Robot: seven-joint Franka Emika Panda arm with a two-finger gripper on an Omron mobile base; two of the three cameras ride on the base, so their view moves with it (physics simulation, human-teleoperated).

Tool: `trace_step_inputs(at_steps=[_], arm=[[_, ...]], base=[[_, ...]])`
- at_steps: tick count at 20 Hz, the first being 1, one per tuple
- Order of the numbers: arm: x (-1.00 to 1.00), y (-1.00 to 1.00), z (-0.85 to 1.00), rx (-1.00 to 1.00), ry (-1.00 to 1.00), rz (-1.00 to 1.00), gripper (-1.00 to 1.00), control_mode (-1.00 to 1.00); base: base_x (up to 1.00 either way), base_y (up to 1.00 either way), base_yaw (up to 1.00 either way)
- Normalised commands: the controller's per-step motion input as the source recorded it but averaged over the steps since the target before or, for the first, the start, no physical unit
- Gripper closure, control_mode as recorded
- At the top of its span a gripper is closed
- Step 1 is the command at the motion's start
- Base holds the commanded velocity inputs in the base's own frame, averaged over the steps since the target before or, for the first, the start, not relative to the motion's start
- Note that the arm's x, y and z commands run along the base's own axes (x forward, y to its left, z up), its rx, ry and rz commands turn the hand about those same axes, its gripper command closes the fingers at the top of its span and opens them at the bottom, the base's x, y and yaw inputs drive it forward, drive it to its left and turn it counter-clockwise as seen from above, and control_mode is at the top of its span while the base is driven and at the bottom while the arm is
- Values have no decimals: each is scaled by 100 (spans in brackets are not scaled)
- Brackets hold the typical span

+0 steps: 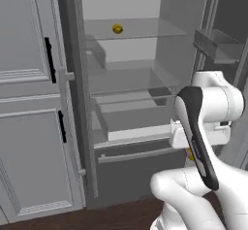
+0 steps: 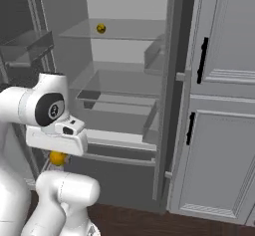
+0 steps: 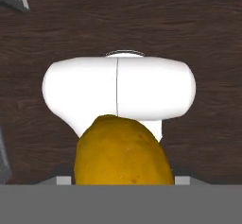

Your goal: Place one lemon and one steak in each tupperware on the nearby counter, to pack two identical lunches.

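Lemon in the tool, fridge open, packing not yet begun

The tool (image 3: 123, 183) is clenched on an orange-yellow lemon (image 3: 122, 154), which sits low beside the arm in front of the open fridge (image 1: 131, 103), above the dark wooden floor (image 3: 47, 38); gripped this way it looks ready to be carried to the table. The second, duller lemon (image 1: 117, 28) rests on the upper glass shelf (image 1: 145, 29), well apart, probably waiting its turn.
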Motion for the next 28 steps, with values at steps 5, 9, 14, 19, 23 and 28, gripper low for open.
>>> trace_step_inputs(at_steps=[5, 9, 14, 19, 23, 28], arm=[[0, 0, 0, 0, 0, 0, 100, 100], [0, 0, 0, 0, 0, 0, 100, 100], [0, 0, 0, 0, 0, 0, 100, 100], [0, 0, 0, 0, 0, 0, 100, 100], [0, 0, 0, 0, 0, 0, 100, 100], [0, 0, 0, 0, 0, 0, 100, 100]], base=[[-88, 49, 53], [-69, 56, 71], [-6, 66, 69], [80, 13, 46], [99, 0, 15], [65, 13, 32]])
